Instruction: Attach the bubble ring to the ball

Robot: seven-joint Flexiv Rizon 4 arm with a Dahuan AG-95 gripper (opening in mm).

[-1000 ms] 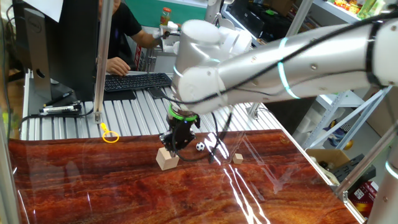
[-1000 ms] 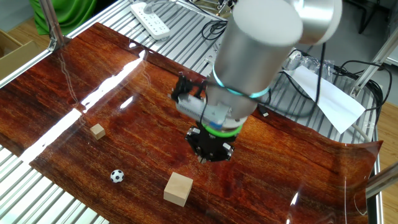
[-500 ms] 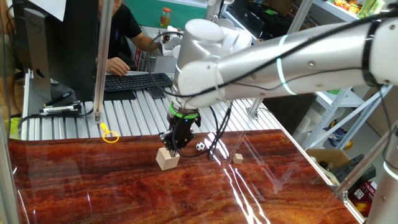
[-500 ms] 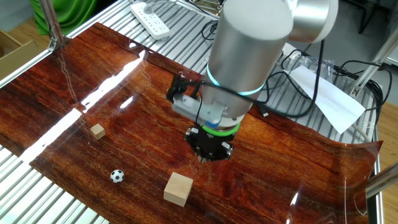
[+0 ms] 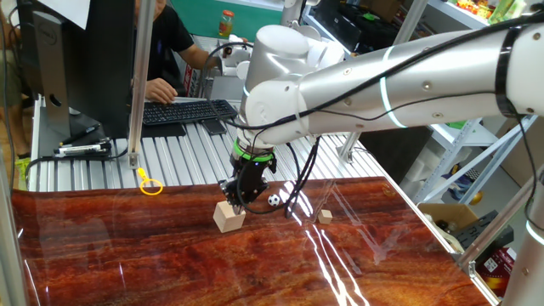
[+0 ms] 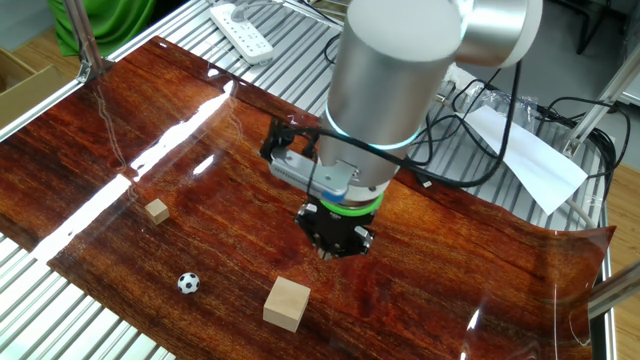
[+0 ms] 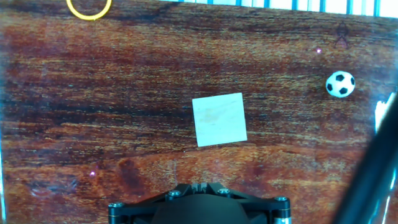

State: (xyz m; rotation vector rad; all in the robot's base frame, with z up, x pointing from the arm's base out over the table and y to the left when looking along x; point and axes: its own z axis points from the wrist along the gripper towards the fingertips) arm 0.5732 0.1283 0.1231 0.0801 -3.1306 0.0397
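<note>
hand view: claw pinched together, empty; part it, clear the cube, reach the bubble ring first.

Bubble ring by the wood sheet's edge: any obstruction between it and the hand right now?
Probably not. The bubble ring lies alone at the edge, and the shut hand holds nothing; only the larger cube sits under it.
</note>
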